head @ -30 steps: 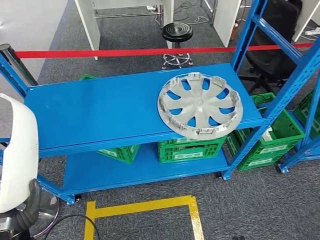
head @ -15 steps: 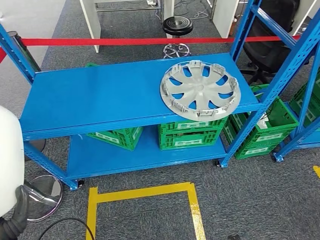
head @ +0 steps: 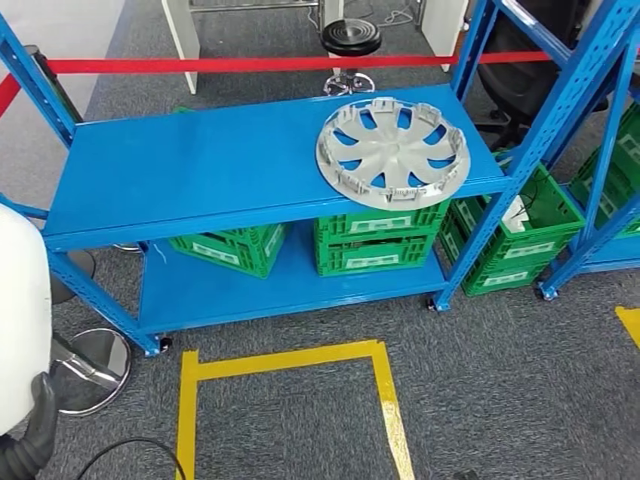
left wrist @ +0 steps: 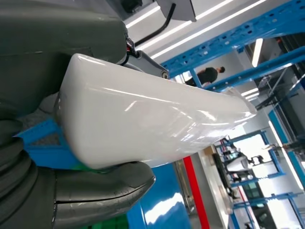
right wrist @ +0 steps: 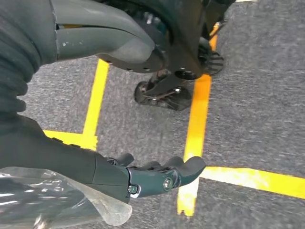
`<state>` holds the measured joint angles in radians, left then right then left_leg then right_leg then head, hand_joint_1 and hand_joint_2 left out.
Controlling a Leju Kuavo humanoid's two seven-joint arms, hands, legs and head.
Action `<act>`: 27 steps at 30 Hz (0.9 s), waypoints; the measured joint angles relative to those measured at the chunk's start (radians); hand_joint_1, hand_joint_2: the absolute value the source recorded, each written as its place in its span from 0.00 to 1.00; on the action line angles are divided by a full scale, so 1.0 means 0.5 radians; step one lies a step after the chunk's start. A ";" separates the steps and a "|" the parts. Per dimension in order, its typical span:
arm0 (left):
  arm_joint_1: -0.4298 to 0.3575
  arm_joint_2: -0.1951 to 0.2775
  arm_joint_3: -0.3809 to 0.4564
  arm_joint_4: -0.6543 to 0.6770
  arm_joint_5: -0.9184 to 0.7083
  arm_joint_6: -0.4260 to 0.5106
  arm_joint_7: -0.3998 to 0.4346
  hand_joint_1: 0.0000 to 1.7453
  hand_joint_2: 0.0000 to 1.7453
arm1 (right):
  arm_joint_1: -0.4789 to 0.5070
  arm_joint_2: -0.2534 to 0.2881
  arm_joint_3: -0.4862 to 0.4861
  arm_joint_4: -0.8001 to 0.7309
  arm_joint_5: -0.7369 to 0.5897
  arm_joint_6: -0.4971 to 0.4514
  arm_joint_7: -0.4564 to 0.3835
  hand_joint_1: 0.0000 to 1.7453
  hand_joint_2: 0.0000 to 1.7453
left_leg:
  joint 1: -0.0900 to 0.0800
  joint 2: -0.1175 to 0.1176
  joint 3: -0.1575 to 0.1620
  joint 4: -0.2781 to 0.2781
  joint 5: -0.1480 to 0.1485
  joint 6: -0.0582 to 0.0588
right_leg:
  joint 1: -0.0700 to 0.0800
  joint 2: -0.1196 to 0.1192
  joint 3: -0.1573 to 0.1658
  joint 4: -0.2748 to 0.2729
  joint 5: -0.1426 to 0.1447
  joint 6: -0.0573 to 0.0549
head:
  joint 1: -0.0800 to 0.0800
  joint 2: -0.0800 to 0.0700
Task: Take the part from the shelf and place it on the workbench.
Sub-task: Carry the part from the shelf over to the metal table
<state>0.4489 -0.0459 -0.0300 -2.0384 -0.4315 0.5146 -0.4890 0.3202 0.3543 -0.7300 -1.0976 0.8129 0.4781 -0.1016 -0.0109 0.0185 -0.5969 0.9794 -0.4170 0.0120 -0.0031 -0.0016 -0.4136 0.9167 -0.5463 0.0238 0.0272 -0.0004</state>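
One silver wheel cover [head: 393, 148] flat on blue shelf [head: 189, 175], right hand [right wrist: 158, 174] empty, fingers loose, left hand gripping white part.

Bright, even overhead light; ceiling-strip glare on the white part [left wrist: 151, 124]; soft motion blur on the carpet [right wrist: 251, 86].

Left hand [left wrist: 61, 191] grips white part [left wrist: 144, 129]

Matt silver plastic part [head: 392, 140]; glossy blue metal shelf [head: 189, 180].
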 joint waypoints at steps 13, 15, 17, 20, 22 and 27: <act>-0.003 0.002 0.010 -0.009 0.121 -0.038 -0.111 0.99 1.00 | -0.088 -0.017 -0.017 0.164 -0.012 -0.128 0.040 0.00 1.00 | 0.030 -0.031 0.261 0.054 -0.255 -0.034 | -0.012 -0.010 -0.298 0.197 0.110 0.002 | -0.016 0.000; -0.007 0.000 0.010 -0.009 0.128 -0.033 -0.124 0.99 1.00 | -0.097 -0.031 -0.017 0.194 -0.028 -0.138 0.039 0.00 1.00 | 0.030 -0.026 0.239 0.031 -0.237 -0.010 | -0.015 -0.006 -0.319 0.201 0.120 0.027 | -0.016 0.000; -0.010 -0.005 0.011 -0.011 0.129 -0.029 -0.132 0.99 1.00 | -0.099 -0.042 -0.015 0.211 -0.052 -0.135 0.027 0.00 1.00 | 0.037 -0.018 0.202 0.010 -0.204 0.023 | -0.016 -0.001 -0.360 0.274 0.013 0.045 | -0.009 0.000; -0.005 -0.010 0.015 -0.012 0.125 -0.029 -0.132 0.99 1.00 | -0.104 -0.051 -0.010 0.226 -0.090 -0.124 0.007 0.00 1.00 | 0.034 -0.011 0.121 0.015 -0.143 0.045 | -0.018 0.000 -0.440 0.606 -0.245 0.058 | 0.008 0.000; -0.003 -0.012 0.017 -0.012 0.121 -0.030 -0.130 0.99 1.00 | -0.107 -0.053 -0.008 0.235 -0.104 -0.121 -0.001 0.00 1.00 | 0.029 -0.008 0.060 0.027 -0.102 0.044 | -0.018 0.000 -0.422 0.740 -0.214 0.061 | 0.013 0.000; 0.008 -0.020 0.026 -0.028 0.107 -0.036 -0.129 0.99 1.00 | -0.120 -0.056 0.007 0.242 -0.153 -0.157 -0.047 0.00 1.00 | 0.019 -0.007 -0.054 0.071 -0.005 0.008 | -0.013 0.004 0.026 0.163 -0.071 0.038 | 0.015 0.000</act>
<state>0.4526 -0.0559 -0.0171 -2.0525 -0.3779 0.4968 -0.5537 0.2600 0.3264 -0.7264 -0.9764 0.7362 0.3996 -0.1252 -0.0013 0.0150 -0.6239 1.0148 -0.4196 0.0163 -0.0096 0.0004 -0.4008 0.9982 -0.5818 0.0425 0.0345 -0.0004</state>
